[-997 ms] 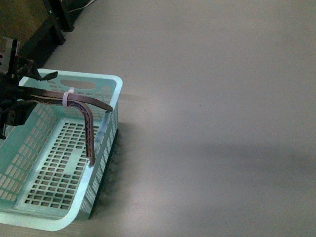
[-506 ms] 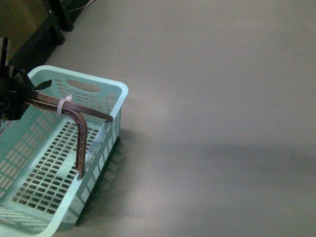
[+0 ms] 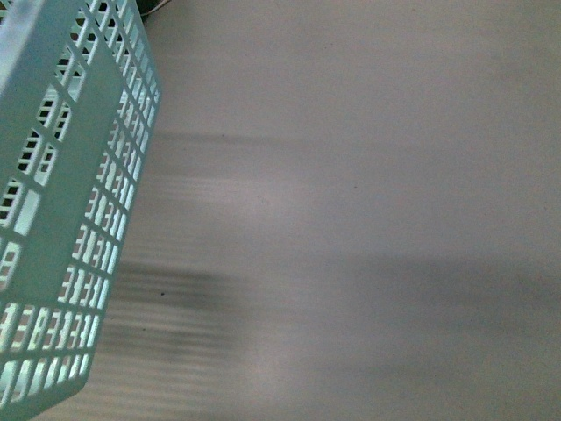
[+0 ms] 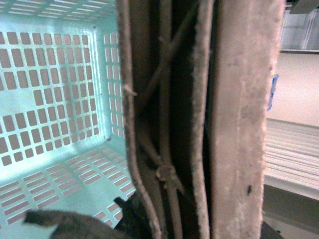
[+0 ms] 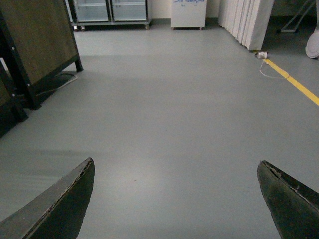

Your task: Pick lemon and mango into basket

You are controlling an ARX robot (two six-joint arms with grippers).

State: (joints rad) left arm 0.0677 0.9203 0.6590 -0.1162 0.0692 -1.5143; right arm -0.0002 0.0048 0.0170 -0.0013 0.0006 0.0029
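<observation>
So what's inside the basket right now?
In the left wrist view the basket shows only bare slotted floor and walls, no fruit. Its brownish handles, close to the camera, cover the rest of the inside.

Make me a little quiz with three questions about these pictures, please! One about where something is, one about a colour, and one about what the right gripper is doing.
1. In the front view, where is the basket?
A) at the right edge
B) at the left edge
C) in the middle

2. What colour are the basket's walls?
A) red
B) black
C) light teal

3. How is the right gripper?
A) open, with nothing in it
B) shut on a mango
C) shut on a handle

Answers:
1 B: its slotted wall fills the left side, and bare grey floor takes the rest.
2 C: the front and left wrist views both show light teal plastic.
3 A: the right wrist view shows its two fingers far apart with only floor between them.
</observation>
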